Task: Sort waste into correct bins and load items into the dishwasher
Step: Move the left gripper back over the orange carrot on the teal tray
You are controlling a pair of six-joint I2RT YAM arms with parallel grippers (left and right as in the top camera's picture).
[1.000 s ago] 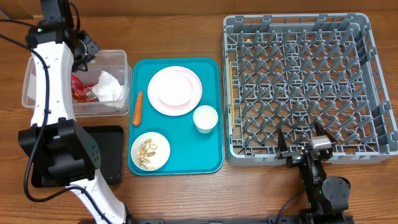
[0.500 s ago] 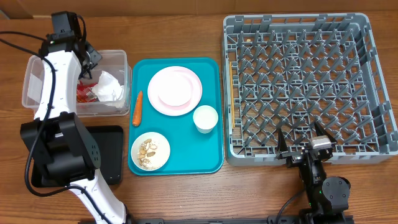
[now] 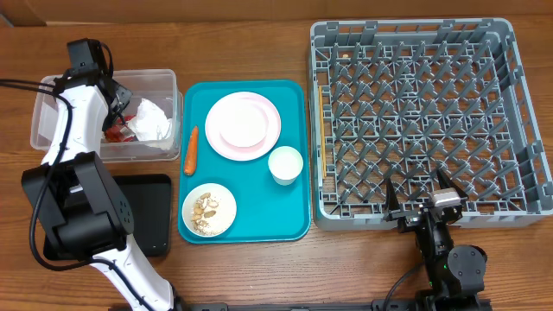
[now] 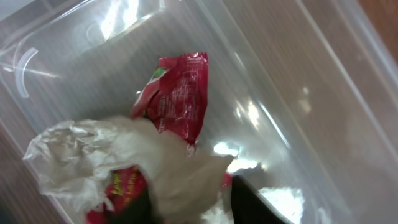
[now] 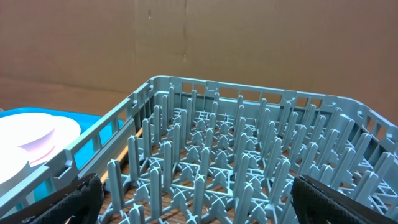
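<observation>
My left gripper point(image 3: 117, 95) is open inside the clear plastic bin point(image 3: 164, 82) at the far left. In the left wrist view its fingers point(image 4: 193, 208) straddle a crumpled white napkin point(image 4: 124, 149) beside a red wrapper point(image 4: 177, 99). The napkin point(image 3: 151, 119) and wrapper point(image 3: 112, 128) lie in the bin. A teal tray point(image 3: 294, 220) holds a carrot point(image 3: 192, 147), a pink-white plate point(image 3: 242, 125), a white cup point(image 3: 285, 164) and a bowl of scraps point(image 3: 209, 210). My right gripper point(image 3: 423, 200) is open and empty at the front edge of the grey dishwasher rack point(image 3: 415, 112).
A black bin point(image 3: 147, 199) sits in front of the clear bin, partly under my left arm. The right wrist view shows the rack's pegs point(image 5: 236, 155), with the plate point(image 5: 37, 140) at the left.
My left gripper has moved from the clear bin's far edge toward the front and lower into the bin, over the napkin. The right arm has not moved.
</observation>
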